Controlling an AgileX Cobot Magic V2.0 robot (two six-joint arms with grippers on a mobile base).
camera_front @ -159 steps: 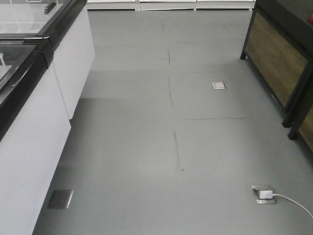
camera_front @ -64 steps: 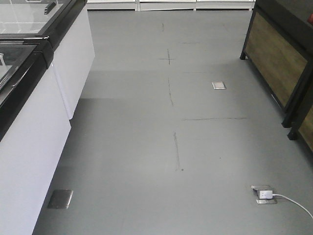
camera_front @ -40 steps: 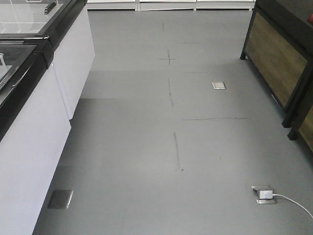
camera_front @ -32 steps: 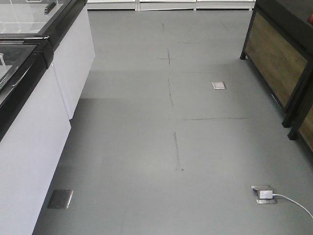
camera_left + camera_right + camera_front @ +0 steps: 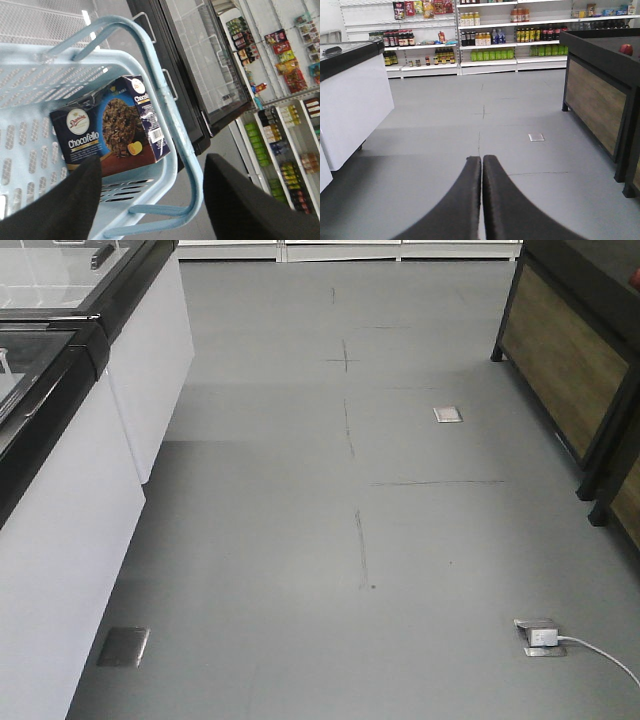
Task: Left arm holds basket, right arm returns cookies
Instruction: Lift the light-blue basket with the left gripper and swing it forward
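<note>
Reaching the cookies (image 5: 110, 131), which lay flat in the basket (image 5: 170, 117) against the wall nearest the left gripper (image 5: 152, 160), whose fingers stood spread astride that rim, called for the right gripper (image 5: 481, 159), clenched empty above the floor (image 5: 445, 115), to spread before descending squarely.

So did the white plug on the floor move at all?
No. The white plug sits in the same metal floor socket, just as far from the wooden cabinet as before.

Bright, even light; soft shadows on floor (image 5: 230, 500); glare on freezer glass (image 5: 45, 285)
</note>
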